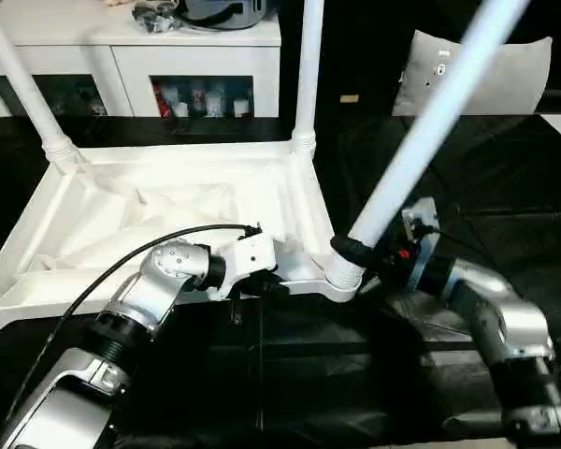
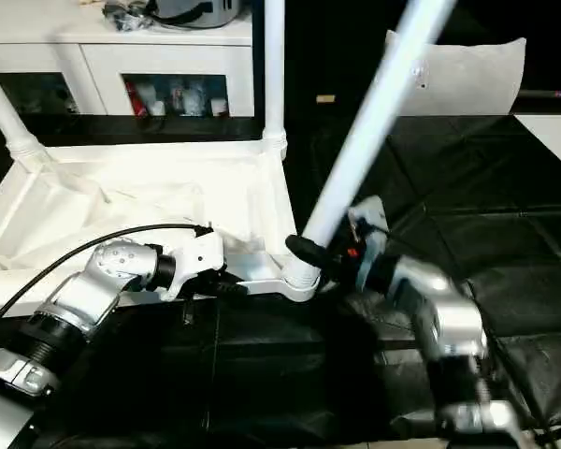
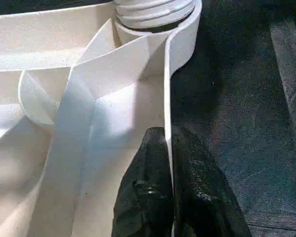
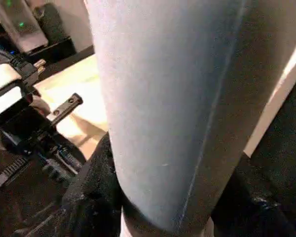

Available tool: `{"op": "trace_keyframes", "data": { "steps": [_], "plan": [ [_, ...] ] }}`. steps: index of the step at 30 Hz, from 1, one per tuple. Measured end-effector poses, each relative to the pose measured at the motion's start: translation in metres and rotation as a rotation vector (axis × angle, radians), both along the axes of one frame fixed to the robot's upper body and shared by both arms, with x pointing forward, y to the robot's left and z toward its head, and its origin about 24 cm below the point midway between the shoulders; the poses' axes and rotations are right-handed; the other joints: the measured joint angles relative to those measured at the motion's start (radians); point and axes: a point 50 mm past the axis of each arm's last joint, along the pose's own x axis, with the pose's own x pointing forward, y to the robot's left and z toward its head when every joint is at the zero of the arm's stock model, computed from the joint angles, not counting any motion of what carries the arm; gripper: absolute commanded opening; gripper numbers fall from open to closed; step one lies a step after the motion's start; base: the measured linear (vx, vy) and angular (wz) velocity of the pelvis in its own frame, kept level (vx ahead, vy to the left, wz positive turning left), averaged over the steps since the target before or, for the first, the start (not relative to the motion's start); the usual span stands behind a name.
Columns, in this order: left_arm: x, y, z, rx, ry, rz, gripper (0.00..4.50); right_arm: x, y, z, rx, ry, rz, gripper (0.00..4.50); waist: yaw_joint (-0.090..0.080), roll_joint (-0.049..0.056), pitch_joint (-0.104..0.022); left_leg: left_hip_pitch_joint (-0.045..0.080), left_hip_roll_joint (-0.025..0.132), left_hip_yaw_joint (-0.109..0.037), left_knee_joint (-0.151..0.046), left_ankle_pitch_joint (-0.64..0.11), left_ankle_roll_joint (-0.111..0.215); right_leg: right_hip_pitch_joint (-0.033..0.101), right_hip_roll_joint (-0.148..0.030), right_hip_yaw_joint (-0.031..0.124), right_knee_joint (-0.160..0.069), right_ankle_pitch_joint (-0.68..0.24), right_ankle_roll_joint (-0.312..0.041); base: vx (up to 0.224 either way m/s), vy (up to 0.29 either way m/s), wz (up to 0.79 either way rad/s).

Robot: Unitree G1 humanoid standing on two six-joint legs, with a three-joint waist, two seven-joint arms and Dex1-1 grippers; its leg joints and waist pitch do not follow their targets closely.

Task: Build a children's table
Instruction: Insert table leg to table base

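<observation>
A: White plastic throughout. The children's table (image 1: pixel 168 215) lies upside down on a black quilted mat (image 1: pixel 505 178), ribbed underside up. Two legs (image 1: pixel 306 70) stand in the far corner sockets.

B: The near right corner?

A: A third leg (image 1: pixel 430 122) leans in that socket. The head view shows its whole tilt; the right wrist view shows the right gripper (image 4: pixel 163 217) with black fingers (image 4: pixel 93 197) either side of it, jaws about half open, closed on the shaft just above the socket.

B: Left side?

A: The left wrist view shows the left gripper (image 3: pixel 168 148) nearly shut, pinching the thin rim of the near edge, beside that socket.

B: Room?

A: A white cabinet (image 1: pixel 131 65) with glass doors stands behind; a grey pillow (image 1: pixel 505 75) sits far right.
</observation>
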Motion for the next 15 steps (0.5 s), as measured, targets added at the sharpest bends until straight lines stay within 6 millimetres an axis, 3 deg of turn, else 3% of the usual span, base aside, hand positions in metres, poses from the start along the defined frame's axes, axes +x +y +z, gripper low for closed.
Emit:
{"op": "trace_keyframes", "data": {
  "steps": [7,15],
  "plan": [
    [-0.001,0.003,-0.001,0.024,-0.013,-0.006,0.0,0.002,0.013,0.008,-0.201,-0.104,0.091,1.88,-0.008,-0.001,-0.004,0.002,0.0,0.0,0.0,-0.002,-0.004,0.002,0.0,0.0,0.0,0.0,0.0,0.0,0.0,0.0],
    [0.002,0.004,-0.001,0.064,-0.03,-0.039,0.0,0.01,0.018,0.011,-0.287,-0.107,0.187,1.88,-0.018,-0.005,-0.006,0.006,0.001,0.0,0.001,-0.003,-0.005,0.006,0.0,-0.001,-0.001,0.001,-0.001,0.0,0.0,0.0]
  ]
}}
